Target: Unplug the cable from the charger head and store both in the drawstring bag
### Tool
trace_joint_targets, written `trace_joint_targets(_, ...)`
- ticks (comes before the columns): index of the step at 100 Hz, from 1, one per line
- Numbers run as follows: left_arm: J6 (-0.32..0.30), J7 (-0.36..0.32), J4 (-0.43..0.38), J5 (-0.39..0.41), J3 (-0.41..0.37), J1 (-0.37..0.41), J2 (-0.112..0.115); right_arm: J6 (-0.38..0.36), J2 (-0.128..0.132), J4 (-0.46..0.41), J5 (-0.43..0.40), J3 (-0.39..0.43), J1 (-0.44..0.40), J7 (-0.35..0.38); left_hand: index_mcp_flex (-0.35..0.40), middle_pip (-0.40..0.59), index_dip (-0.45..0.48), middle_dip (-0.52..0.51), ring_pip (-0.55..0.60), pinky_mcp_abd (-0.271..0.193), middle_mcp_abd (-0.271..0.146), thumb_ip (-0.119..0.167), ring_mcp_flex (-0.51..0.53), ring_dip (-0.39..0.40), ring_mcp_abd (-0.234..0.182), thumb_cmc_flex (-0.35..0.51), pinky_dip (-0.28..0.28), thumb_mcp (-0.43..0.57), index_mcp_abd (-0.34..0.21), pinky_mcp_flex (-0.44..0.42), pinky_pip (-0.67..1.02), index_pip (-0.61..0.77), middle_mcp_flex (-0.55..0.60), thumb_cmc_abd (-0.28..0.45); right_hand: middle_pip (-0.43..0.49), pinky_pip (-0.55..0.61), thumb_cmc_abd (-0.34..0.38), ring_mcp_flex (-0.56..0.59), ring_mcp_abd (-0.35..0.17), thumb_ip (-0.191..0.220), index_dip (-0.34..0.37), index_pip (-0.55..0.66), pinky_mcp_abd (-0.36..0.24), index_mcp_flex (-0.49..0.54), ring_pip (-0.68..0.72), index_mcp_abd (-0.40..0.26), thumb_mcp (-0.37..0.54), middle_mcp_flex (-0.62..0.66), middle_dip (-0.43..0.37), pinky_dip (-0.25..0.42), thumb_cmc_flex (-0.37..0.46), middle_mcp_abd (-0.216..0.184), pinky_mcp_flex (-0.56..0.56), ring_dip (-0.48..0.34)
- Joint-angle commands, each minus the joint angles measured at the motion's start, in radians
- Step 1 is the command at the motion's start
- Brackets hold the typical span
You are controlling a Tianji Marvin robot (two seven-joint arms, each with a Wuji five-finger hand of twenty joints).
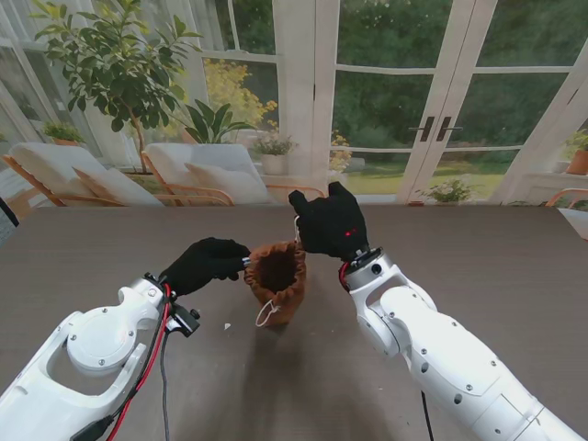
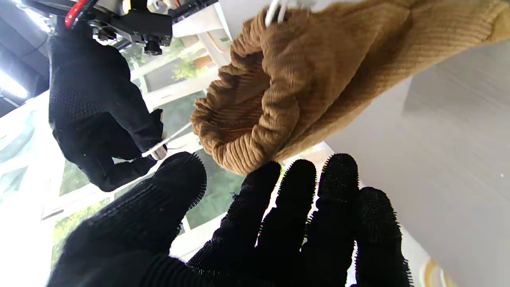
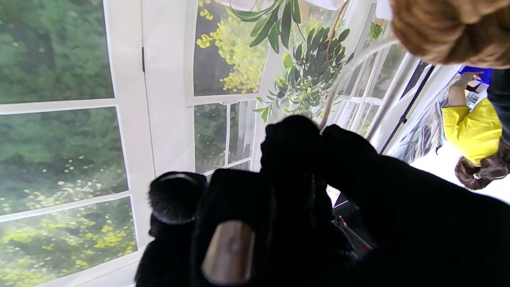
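Corduroy drawstring bag (image 1: 277, 277) hangs above the counter (image 1: 514, 266) from your right hand by its drawstring, its gathered mouth open upward, with both black-gloved hands at its rim. Your left hand (image 1: 206, 264) is part open at the rim on the bag's left side, not yet gripping it; the left wrist view shows the soft ribbed cloth bunched right at your fingertips (image 2: 263, 175). Your right hand (image 1: 329, 223) hovers just beyond the far right edge of the mouth, fingers closed on the bag's white drawstring (image 2: 169, 139), the hand's own bare metal fingertip showing. The charger head cannot be made out in any view; it may already be inside the bag, though the dark interior does not show it. Judge the drawstring as light, limp and a little slippery: it will swing and coil on its own, so keep your fingers closed on it. Judge the bag as soft and floppy, likely to slump shut if the drawstring is let go; its white drawstring loop (image 1: 265, 314) hangs against the side nearer to you
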Motion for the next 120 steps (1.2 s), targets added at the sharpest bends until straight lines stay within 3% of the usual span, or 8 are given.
trace_joint_targets(1,-0.008,0.001,-0.030,0.019,0.001,0.019,-0.011,0.007,0.000,-0.024,-0.008,0.001,-0.005,0.024,0.008,0.080,0.125,0.098,0.078,-0.026,0.007,0.012,0.036,0.050,0.028,-0.044,0.048,0.016,-0.030,0.046,0.076,0.141,0.013,-0.037,0.030,0.072,0.026,0.014,-0.203,-0.014,0.034,0.049,-0.023,-0.024,0.046,0.019,0.056,0.084,-0.013,-0.010,0.021,0.072,0.498,0.015)
trace_joint_targets(7,-0.020,0.034,-0.046,0.060,0.004,0.034,-0.014,0.013,0.000,-0.031,-0.008,0.002,-0.007,0.035,-0.039,0.187,0.274,0.196,0.172,-0.023,-0.007,-0.023,0.071,0.087,0.013,-0.026,0.086,-0.018,-0.030,0.088,0.101,0.324,0.018,-0.055,0.029,0.072,0.025,0.014,-0.203,-0.012,0.033,0.047,-0.022,-0.022,0.046,0.018,0.055,0.084,-0.014,-0.010,0.022,0.074,0.498,0.015)
trace_joint_targets(14,-0.029,0.068,-0.068,0.111,0.003,0.056,-0.017,0.018,0.001,-0.039,-0.009,0.003,-0.010,0.047,-0.080,0.267,0.267,0.261,0.242,-0.030,-0.018,-0.023,0.087,0.109,-0.002,-0.037,0.118,-0.029,-0.028,0.113,0.113,0.422,0.006,-0.055,0.028,0.072,0.025,0.014,-0.203,-0.011,0.033,0.045,-0.020,-0.020,0.046,0.018,0.054,0.084,-0.014,-0.010,0.023,0.075,0.498,0.015)
trace_joint_targets(35,-0.018,0.137,-0.134,0.215,-0.028,0.132,-0.023,0.031,0.001,-0.055,-0.012,0.003,-0.011,0.072,-0.088,0.203,0.001,0.165,0.226,-0.030,0.008,0.012,0.056,0.093,0.007,-0.081,0.127,-0.006,-0.015,0.094,0.101,0.128,-0.063,-0.042,0.025,0.073,0.023,0.014,-0.200,-0.006,0.033,0.037,-0.019,-0.014,0.047,0.016,0.051,0.084,-0.015,-0.010,0.025,0.081,0.498,0.016)
trace_joint_targets(49,-0.015,0.186,-0.165,0.274,-0.027,0.176,-0.028,0.037,0.002,-0.067,-0.013,0.006,-0.013,0.084,-0.099,0.341,0.254,0.281,0.328,-0.007,-0.014,-0.015,0.136,0.125,-0.012,-0.069,0.155,-0.010,-0.025,0.173,0.148,0.466,-0.004,-0.062,0.025,0.074,0.023,0.014,-0.200,-0.004,0.033,0.029,-0.019,-0.006,0.049,0.015,0.049,0.084,-0.013,-0.009,0.027,0.083,0.498,0.016)
trace_joint_targets(65,-0.022,0.232,-0.191,0.344,0.001,0.218,-0.031,0.040,0.003,-0.079,-0.014,0.007,-0.014,0.110,0.148,0.529,0.289,0.385,0.519,0.061,-0.107,-0.029,0.401,0.090,-0.064,-0.074,0.123,0.010,-0.093,0.433,0.295,0.745,0.259,-0.088,0.023,0.074,0.021,0.014,-0.197,-0.001,0.036,0.027,-0.018,-0.006,0.050,0.015,0.048,0.084,-0.013,-0.009,0.027,0.084,0.498,0.017)
trace_joint_targets(94,0.044,0.187,-0.234,0.481,0.035,0.281,-0.011,0.047,0.001,-0.079,-0.005,-0.001,-0.017,0.123,0.378,0.497,0.216,0.355,0.557,0.089,-0.190,-0.009,0.632,0.017,-0.123,-0.149,-0.038,0.012,-0.158,0.649,0.473,0.547,0.488,-0.101,0.017,0.073,0.021,0.014,-0.194,0.003,0.036,0.023,-0.016,-0.004,0.051,0.013,0.045,0.083,-0.014,-0.009,0.029,0.087,0.498,0.017)
trace_joint_targets(120,0.090,0.180,-0.192,0.528,0.075,0.274,-0.006,0.056,-0.002,-0.076,0.004,-0.004,-0.018,0.122,0.385,0.268,0.002,0.183,0.488,0.059,-0.149,-0.013,0.612,0.013,-0.128,-0.164,-0.087,-0.066,-0.142,0.643,0.495,0.138,0.456,-0.108,0.015,0.073,0.020,0.014,-0.193,0.005,0.038,0.020,-0.012,-0.003,0.052,0.012,0.043,0.084,-0.013,-0.009,0.028,0.087,0.497,0.017)
